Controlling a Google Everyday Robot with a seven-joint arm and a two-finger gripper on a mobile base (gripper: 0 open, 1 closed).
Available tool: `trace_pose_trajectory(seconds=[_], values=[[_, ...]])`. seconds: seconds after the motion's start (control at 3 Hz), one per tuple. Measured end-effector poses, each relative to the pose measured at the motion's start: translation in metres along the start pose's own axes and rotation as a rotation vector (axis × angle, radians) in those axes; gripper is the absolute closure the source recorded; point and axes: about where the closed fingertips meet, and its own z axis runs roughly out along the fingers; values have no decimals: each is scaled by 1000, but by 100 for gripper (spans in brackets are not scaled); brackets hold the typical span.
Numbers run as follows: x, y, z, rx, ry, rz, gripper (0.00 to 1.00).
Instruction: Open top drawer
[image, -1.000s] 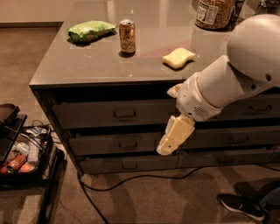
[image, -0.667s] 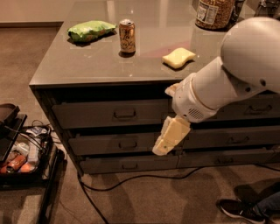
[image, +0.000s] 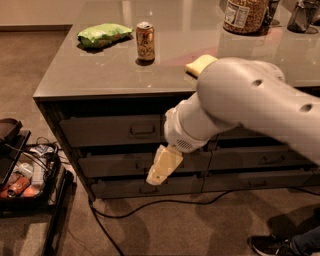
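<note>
The cream two-finger gripper (image: 155, 177) hangs before the shallower grey drawer fronts (image: 115, 165); it is open. Just above it, slightly left, sits the wide dark grey-brown top drawer (image: 100, 131), shut and apart from the gripper.

No text readable; jar label (image: 239, 14), can print (image: 145, 44) (both) indecipherable
</note>
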Motion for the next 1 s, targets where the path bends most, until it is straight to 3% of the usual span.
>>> trace_pose_trajectory(seconds=[0.67,1.0], values=[[6,-3,2,21,30,9,0],[6,-7,-1,19,-36,7,0]])
